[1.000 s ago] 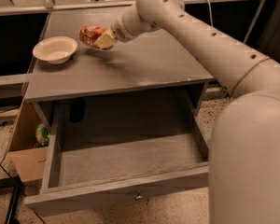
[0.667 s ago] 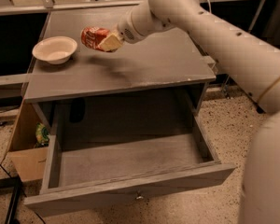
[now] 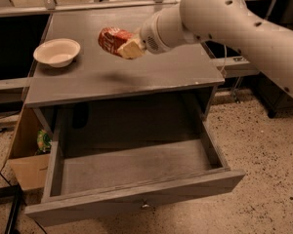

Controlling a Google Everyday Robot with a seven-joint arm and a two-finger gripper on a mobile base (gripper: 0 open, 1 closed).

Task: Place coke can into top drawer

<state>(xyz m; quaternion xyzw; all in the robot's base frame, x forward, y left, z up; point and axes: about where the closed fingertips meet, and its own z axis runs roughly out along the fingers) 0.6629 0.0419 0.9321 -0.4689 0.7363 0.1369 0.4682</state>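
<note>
My gripper is shut on the coke can, a red can with white lettering, held on its side in the air above the grey cabinet top. A cream fingertip shows across the can's right end. The top drawer stands pulled wide open below and in front, and its grey inside holds nothing. Its small metal knob shows on the front panel. The can hangs over the countertop, behind the drawer opening.
A cream round bowl sits on the countertop at the left. A cardboard box with a green packet stands on the floor left of the cabinet. My arm reaches in from the right. The floor is speckled.
The can has been lifted higher above the countertop and carried right and toward the front. The arm has drawn back toward the right.
</note>
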